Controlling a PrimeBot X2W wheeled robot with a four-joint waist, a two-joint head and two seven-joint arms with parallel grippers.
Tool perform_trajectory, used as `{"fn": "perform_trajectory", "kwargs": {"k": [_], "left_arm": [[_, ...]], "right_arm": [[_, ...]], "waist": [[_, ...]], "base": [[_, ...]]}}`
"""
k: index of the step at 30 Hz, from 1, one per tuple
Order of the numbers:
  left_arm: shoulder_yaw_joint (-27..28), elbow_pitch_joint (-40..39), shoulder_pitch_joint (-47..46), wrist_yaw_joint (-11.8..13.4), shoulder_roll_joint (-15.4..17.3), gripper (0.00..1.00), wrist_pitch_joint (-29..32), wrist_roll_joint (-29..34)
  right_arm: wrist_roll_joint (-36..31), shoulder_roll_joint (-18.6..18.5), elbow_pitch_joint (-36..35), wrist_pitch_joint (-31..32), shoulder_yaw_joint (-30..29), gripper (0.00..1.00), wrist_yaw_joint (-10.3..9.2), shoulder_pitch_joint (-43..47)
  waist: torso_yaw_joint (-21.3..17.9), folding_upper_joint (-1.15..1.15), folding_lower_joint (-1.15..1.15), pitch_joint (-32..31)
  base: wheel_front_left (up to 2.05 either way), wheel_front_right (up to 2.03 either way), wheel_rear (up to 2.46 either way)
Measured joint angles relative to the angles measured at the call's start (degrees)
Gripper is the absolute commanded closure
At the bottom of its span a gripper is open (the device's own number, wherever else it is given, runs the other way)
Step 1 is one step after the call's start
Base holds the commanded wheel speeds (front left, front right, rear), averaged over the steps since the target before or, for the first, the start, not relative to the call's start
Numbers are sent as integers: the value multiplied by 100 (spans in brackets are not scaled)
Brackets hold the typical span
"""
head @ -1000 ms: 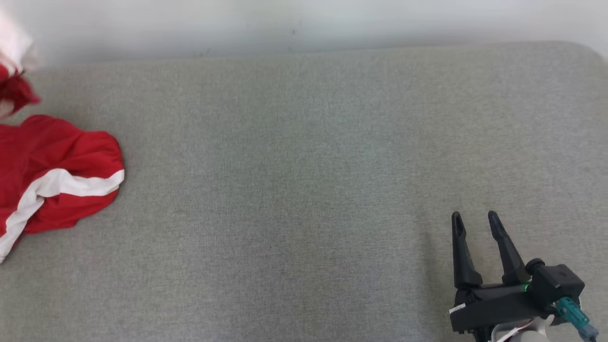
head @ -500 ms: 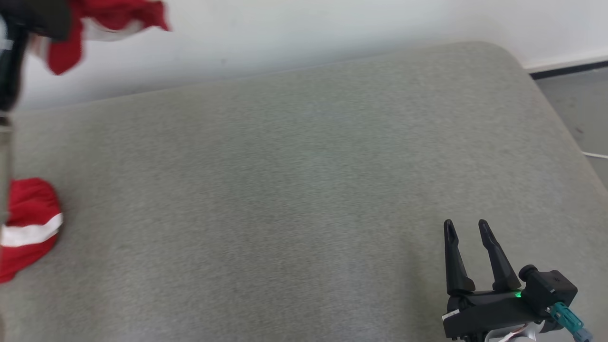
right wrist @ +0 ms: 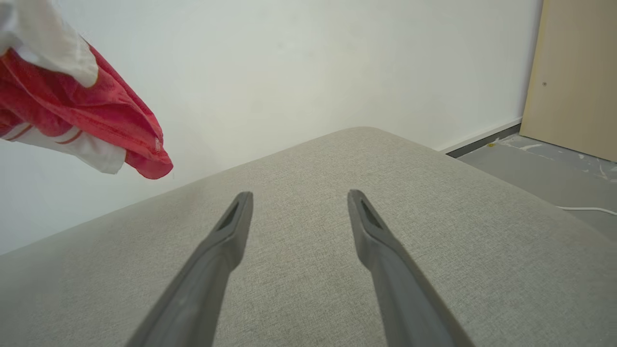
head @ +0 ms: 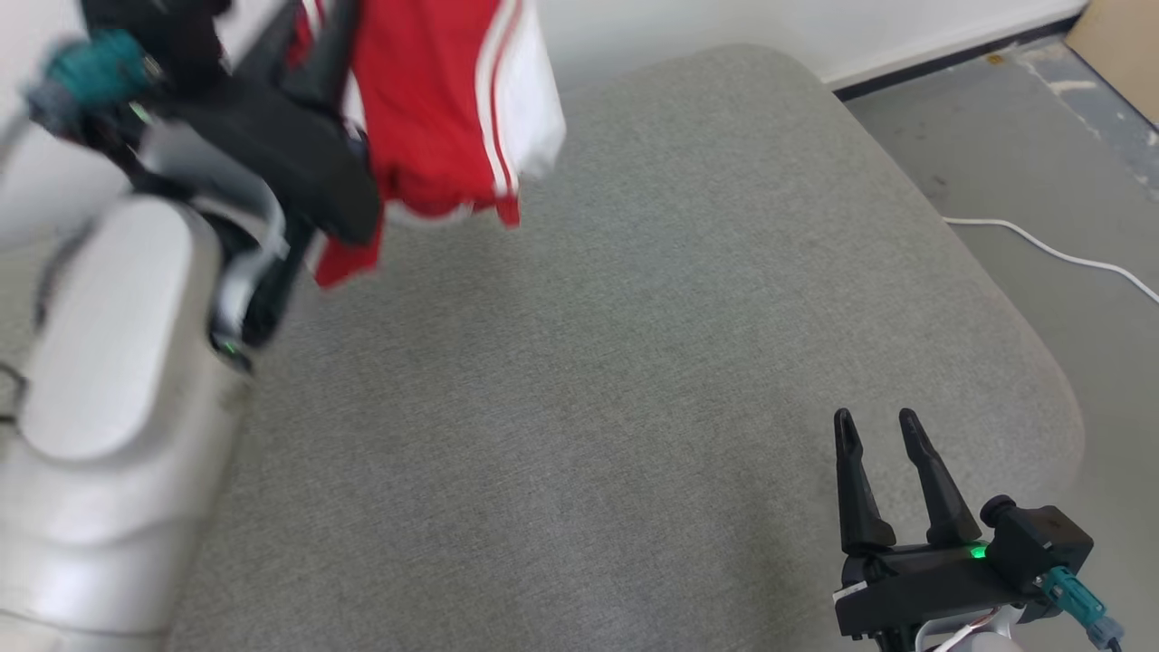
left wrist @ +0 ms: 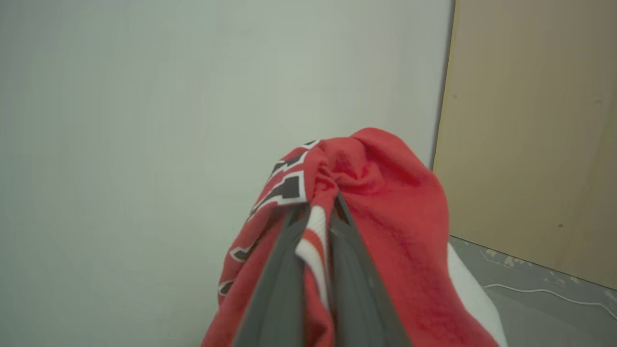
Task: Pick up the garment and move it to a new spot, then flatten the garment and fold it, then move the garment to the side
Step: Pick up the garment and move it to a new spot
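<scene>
Garment: red fabric jersey with white stripes [head: 426, 109], hanging in the air above the far left part of the grey fabric cushion [head: 589, 362].
Left gripper [left wrist: 315, 205]: raised, fingers clamped on bunched jersey cloth.
Right gripper [head: 875, 417]: fingers spread, empty, over the cushion's near right.

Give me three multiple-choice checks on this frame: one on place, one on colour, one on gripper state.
1. Where is the garment relative to the grey cushion?
A) flat on it
B) hanging above it from the left gripper
C) folded at its edge
2. Garment's main colours?
A) blue and yellow
B) red and white
C) all black
3. The right gripper is:
A) open, empty
B) shut on the garment
C) shut, empty
Key: 1 B, cloth pinched in its jaws, clear of the cushion; 2 B, red cloth with white stripes; 3 A, jaws apart, nothing between.
</scene>
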Motion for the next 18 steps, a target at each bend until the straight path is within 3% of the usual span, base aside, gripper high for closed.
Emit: {"fn": "perform_trajectory", "kwargs": {"k": [8,14,16,18], "left_arm": [[-208,321,1444,253,-318,100,-445,-105],[-480,922,2318,277,-570,100,-769,-182],[-521,1067,2381,255,-644,0,-913,-170],[-524,1135,2386,252,-699,0,-1118,-168]], "right_arm": [[36,-1,-26,1,-1,0,0,-23],[34,2,11,1,67,0,0,-99],[22,3,16,1,92,0,0,-125],[-21,3,38,0,81,0,0,-124]], "waist": [[2,1,1,193],[203,1,1,223],[277,1,0,216],[350,1,1,192]], "base": [[0,0,0],[0,0,0],[0,0,0],[0,0,0]]}}
